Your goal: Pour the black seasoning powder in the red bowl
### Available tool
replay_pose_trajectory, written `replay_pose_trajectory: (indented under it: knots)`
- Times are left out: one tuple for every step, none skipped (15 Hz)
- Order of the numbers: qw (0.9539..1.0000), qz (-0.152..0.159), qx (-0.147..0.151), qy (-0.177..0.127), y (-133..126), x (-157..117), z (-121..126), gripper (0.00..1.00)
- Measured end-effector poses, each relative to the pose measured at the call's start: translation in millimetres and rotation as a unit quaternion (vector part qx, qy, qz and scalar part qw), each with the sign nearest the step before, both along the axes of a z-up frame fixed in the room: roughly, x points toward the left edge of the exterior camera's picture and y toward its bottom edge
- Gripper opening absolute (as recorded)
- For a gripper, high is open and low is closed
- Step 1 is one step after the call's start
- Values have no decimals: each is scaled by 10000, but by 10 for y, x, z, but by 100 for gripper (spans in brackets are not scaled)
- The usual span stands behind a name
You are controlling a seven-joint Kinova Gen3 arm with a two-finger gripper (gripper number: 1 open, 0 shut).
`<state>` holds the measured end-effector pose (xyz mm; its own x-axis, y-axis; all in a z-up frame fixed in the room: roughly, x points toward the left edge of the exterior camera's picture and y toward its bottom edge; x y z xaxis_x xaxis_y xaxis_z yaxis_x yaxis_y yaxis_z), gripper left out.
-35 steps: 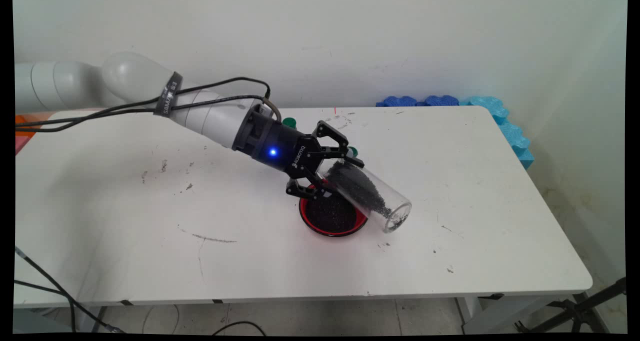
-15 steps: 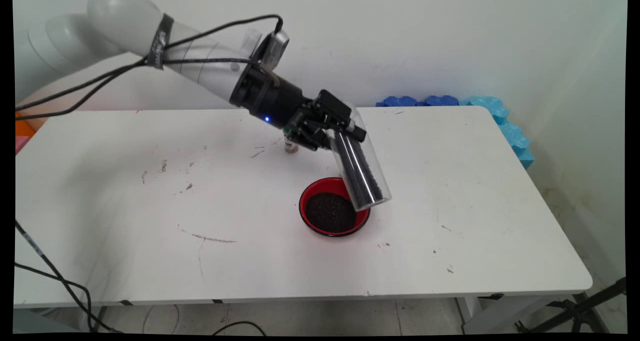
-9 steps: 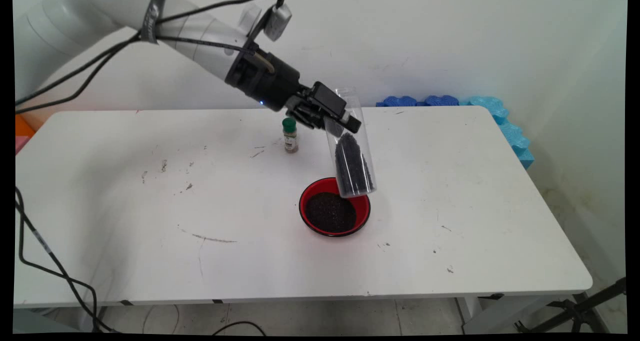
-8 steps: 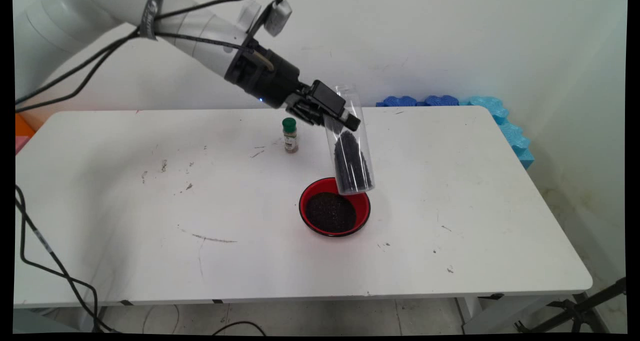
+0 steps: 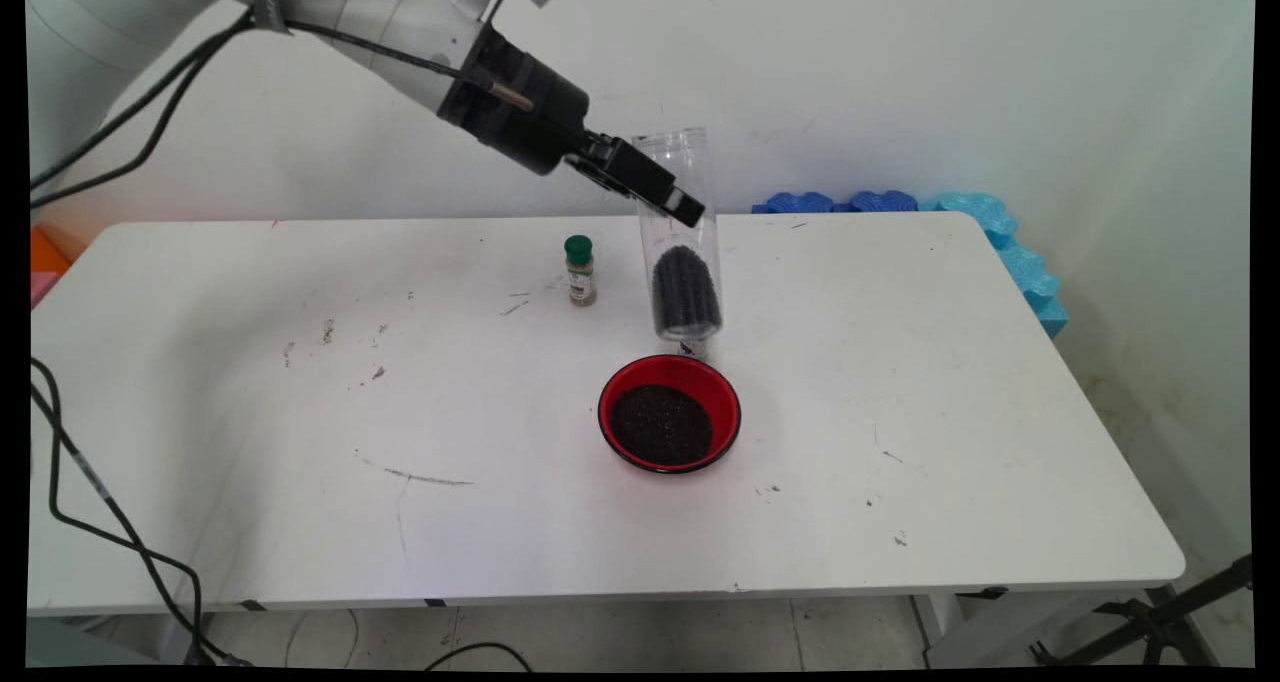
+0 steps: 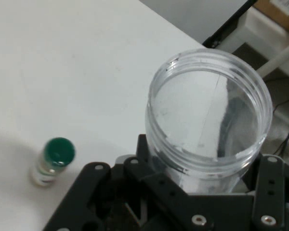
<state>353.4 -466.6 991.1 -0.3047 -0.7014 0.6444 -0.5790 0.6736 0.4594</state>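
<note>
My gripper (image 5: 668, 200) is shut on a clear plastic jar (image 5: 682, 237), which hangs nearly upright above the table with its open mouth up. Black grains fill the jar's lower part (image 5: 686, 292). In the hand view the jar's open rim (image 6: 209, 108) fills the right side, clamped in the black linkage. Below and slightly in front of the jar, a red bowl (image 5: 669, 426) sits on the white table (image 5: 300, 412) with black grains in it. A small bottle with a green cap (image 5: 580, 270) (image 6: 54, 160) stands left of the jar.
Blue foam pieces (image 5: 960, 227) lie at the table's far right corner and along its right edge. Black cables (image 5: 110, 522) hang down at the left. Small dark specks (image 5: 770, 489) dot the tabletop near the bowl.
The jar was tilted mouth-down beside the bowl; it has been raised, carried back and turned upright. The grains have slid to its bottom. The arm has lifted toward the upper left.
</note>
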Motion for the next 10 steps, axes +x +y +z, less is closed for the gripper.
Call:
replay_pose_trajectory:
  knots:
    - [9999, -76, -124, -69, 5, 8, 22, 0]
    - [9992, -191, -307, -168, 12, 22, 53, 0]
    - [9984, -268, -434, -238, 19, 34, 72, 0]
    - [9971, -366, -591, -326, 25, 48, 93, 0]
    - [9940, -518, -835, -482, 35, 73, 123, 0]
    - [9907, -634, -1033, -625, 42, 101, 144, 0]
    - [9875, -724, -1187, -743, 49, 124, 160, 0]
    - [9837, -821, -1345, -870, 58, 149, 174, 0]
    - [9799, -896, -1485, -981, 68, 173, 185, 0]
    - [9765, -955, -1603, -1079, 81, 196, 192, 0]
